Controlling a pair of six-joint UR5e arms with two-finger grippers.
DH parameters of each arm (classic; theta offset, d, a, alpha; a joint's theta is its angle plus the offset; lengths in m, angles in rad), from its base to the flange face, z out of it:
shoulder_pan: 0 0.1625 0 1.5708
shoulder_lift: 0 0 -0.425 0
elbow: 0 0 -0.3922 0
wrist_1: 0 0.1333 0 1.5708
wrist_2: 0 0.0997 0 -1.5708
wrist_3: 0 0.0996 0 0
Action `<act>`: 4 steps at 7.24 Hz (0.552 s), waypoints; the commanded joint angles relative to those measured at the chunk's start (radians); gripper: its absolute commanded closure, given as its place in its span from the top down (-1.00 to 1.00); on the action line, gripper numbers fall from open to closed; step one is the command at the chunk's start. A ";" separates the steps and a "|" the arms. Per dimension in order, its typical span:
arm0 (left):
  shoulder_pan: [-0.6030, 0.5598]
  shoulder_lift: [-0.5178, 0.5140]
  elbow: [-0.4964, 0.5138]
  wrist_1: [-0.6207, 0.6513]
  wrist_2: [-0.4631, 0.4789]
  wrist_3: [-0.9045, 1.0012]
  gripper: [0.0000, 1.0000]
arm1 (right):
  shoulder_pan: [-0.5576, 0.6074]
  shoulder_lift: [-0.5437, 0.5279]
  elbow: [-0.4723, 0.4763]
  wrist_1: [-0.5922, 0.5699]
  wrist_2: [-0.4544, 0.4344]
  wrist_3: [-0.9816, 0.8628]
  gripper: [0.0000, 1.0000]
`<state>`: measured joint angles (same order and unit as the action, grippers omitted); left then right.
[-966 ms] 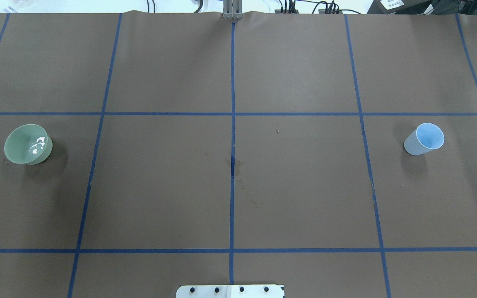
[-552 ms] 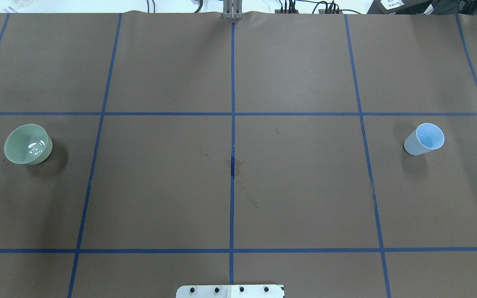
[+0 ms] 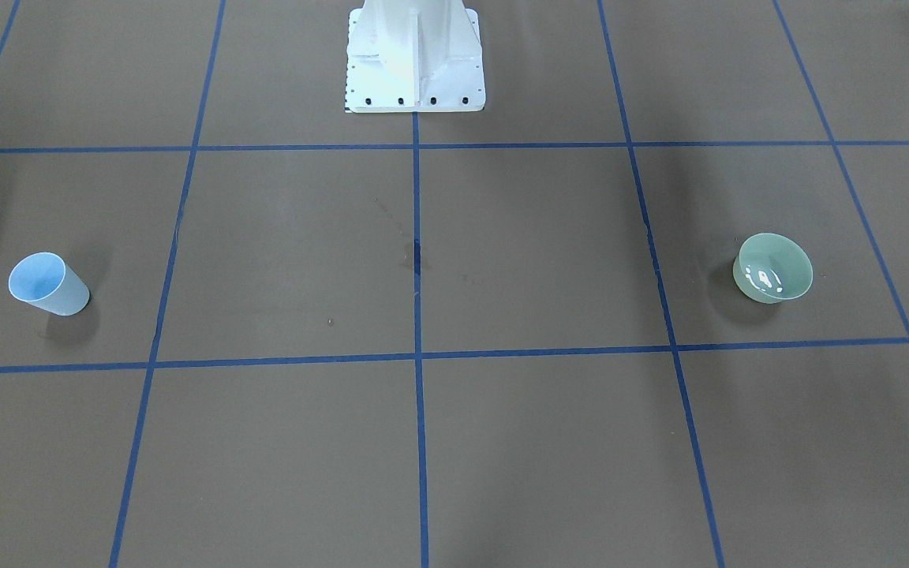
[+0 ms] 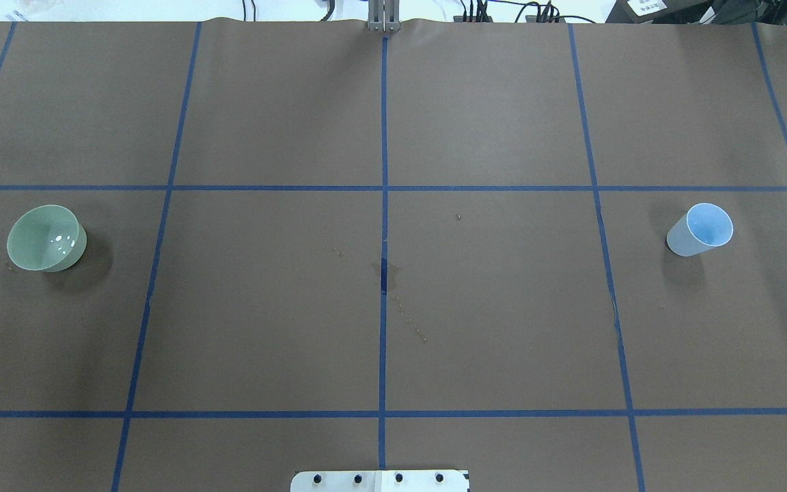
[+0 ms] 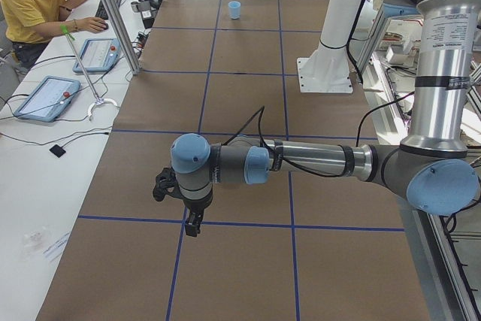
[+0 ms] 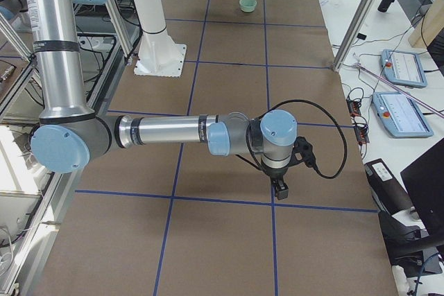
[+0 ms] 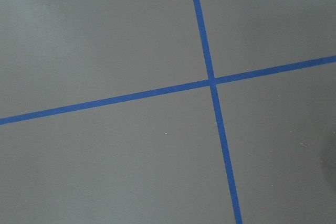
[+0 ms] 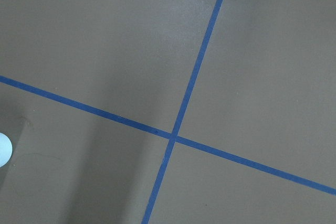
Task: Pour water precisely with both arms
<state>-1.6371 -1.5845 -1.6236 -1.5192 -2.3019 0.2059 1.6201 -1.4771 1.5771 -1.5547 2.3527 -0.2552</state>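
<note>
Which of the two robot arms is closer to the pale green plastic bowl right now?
Left. The left gripper hangs over the table end where the pale green bowl stands; the right gripper hangs over the opposite end.

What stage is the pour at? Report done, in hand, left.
Done, it seems: water glints in the pale green plastic bowl, and the pale blue plastic cup stands upright, apparently empty. In hand: nothing; the left gripper and right gripper hang over the brown table, far from both. Left: nothing evident.
</note>
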 commanded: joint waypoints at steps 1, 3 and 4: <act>-0.009 0.001 -0.001 0.002 -0.002 -0.006 1.00 | -0.032 0.000 -0.002 -0.011 -0.009 0.037 1.00; -0.009 0.005 -0.004 -0.009 -0.007 -0.066 1.00 | -0.039 -0.002 0.000 -0.019 -0.010 0.037 1.00; -0.010 0.003 -0.004 -0.012 -0.005 -0.062 1.00 | -0.039 -0.002 0.000 -0.018 -0.010 0.037 1.00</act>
<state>-1.6463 -1.5811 -1.6267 -1.5255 -2.3069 0.1511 1.5832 -1.4781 1.5761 -1.5720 2.3429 -0.2185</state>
